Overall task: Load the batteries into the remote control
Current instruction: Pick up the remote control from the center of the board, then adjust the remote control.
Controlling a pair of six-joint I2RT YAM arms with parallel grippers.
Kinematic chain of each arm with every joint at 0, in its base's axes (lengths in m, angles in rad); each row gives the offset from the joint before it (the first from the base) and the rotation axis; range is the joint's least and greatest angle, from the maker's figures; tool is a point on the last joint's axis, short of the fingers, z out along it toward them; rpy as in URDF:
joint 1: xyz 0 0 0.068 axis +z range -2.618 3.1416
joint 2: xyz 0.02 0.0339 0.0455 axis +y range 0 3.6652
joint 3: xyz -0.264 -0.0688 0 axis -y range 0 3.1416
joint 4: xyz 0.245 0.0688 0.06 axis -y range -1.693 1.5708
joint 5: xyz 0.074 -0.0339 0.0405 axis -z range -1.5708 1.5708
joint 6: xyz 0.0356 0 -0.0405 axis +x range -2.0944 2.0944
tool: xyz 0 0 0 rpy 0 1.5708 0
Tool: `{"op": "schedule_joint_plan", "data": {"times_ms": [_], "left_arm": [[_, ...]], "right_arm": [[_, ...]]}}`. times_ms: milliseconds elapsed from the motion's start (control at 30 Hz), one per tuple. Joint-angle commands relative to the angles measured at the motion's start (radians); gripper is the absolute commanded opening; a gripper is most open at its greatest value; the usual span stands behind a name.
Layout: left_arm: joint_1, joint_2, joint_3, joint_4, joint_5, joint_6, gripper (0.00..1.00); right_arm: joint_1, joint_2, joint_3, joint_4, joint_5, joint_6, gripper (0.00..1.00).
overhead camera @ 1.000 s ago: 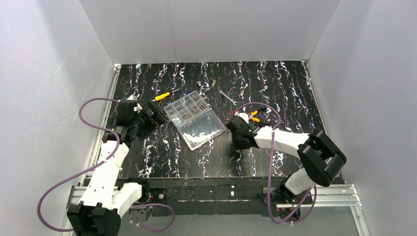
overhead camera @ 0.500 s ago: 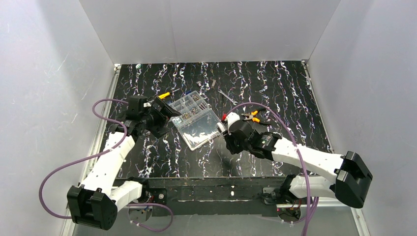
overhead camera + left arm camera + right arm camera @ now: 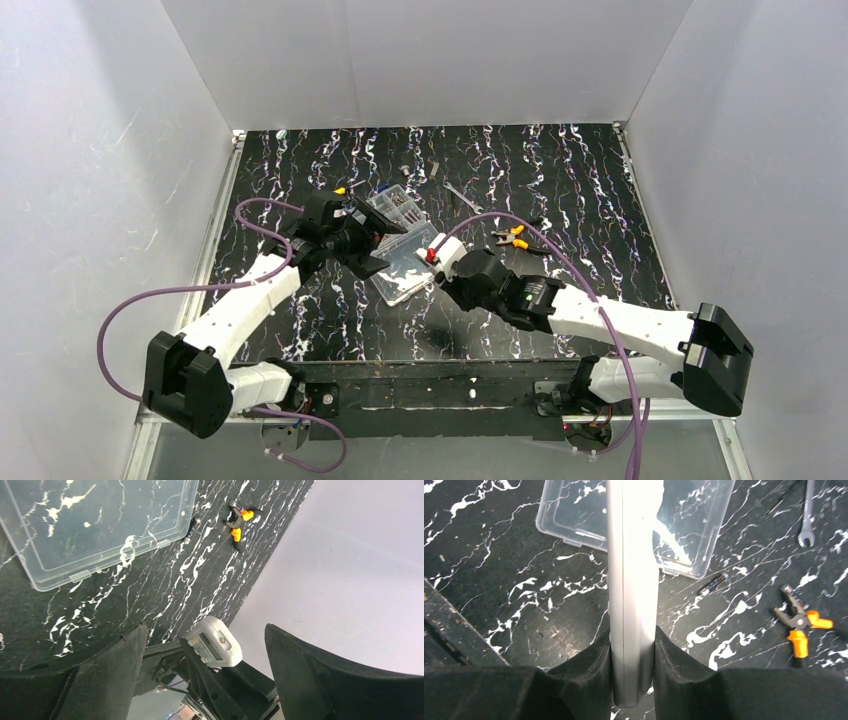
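My right gripper [image 3: 441, 264] is shut on the slim white remote control [image 3: 433, 250] and holds it above the table, over the near corner of the clear box lid. In the right wrist view the remote [image 3: 631, 570] stands edge-on, clamped at its lower end between my fingers [image 3: 632, 676]. My left gripper [image 3: 383, 244] is open and empty just left of the remote. Its wrist view shows the remote's display end [image 3: 216, 642] between its spread jaws [image 3: 205, 630], not touching them. One dark battery [image 3: 714, 583] lies on the table beside the lid; it also shows in the left wrist view [image 3: 192, 528].
A clear compartment box [image 3: 398, 208] with small parts lies open, its lid [image 3: 408, 272] flat on the black marbled table. Orange-handled pliers [image 3: 515, 238] and a wrench [image 3: 462, 196] lie to the right and behind. White walls enclose the table.
My left arm has swung right over the box toward the remote. My right gripper has carried the remote up and left toward the lid's corner.
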Motion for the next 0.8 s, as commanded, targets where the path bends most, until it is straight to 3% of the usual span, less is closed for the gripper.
{"op": "schedule_joint_plan", "data": {"times_ms": [0,200,400,600,767], "left_arm": [[-0.033,0.016,0.015,0.033,0.013,-0.07,0.86],[-0.046,0.022,0.011,0.053,0.007,-0.095,0.86],[-0.05,0.03,0.004,0.088,0.018,-0.105,0.64],[-0.051,0.052,-0.005,0.148,0.047,-0.132,0.63],[-0.051,0.065,-0.013,0.186,0.065,-0.153,0.49]], "right_arm": [[0.002,0.016,0.055,0.118,0.056,-0.132,0.01],[0.004,0.074,0.101,0.139,0.091,-0.188,0.01],[0.008,0.11,0.134,0.175,0.091,-0.227,0.01],[0.011,0.152,0.167,0.226,0.097,-0.313,0.01],[0.013,0.17,0.189,0.228,0.107,-0.356,0.01]]}}
